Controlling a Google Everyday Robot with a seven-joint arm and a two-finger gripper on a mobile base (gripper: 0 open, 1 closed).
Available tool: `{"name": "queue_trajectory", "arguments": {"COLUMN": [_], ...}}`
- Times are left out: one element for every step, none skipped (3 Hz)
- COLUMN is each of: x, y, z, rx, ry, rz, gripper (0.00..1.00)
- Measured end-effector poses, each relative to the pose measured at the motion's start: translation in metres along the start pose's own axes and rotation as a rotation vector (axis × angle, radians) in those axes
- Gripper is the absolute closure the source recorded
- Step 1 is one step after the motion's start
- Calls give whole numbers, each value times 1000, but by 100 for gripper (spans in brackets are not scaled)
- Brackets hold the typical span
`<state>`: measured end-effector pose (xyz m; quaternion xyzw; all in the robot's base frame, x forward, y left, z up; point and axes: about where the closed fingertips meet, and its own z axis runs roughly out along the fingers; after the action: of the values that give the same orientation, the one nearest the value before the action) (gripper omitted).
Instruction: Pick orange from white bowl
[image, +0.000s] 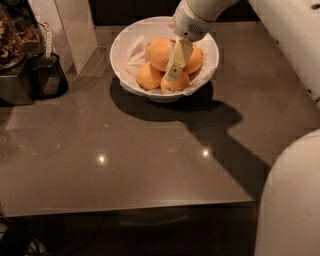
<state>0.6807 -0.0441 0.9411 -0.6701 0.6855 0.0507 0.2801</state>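
Though can't tell if jaws apart or together, they hang in white bowl, far side of tabletop, w/ orange just left.

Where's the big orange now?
In the camera view, the orange sits top-centre in the white bowl at the table's far side, the gripper just right of it.

The white bowl stands at the back of the table. Inside the bowl the orange lies at the back, and the gripper hangs just right of it, over the bowl's middle.
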Motion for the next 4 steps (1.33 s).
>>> {"name": "queue_trajectory", "arguments": {"x": [0,-1,-1,-1], "y": [-12,-12,-12,-12], "z": [13,14,14,14], "rx": [6,6,6,6], "ry": [2,1,1,1], "rz": [-6,-6,-6,-6], "gripper": [0,19,42,65]}}
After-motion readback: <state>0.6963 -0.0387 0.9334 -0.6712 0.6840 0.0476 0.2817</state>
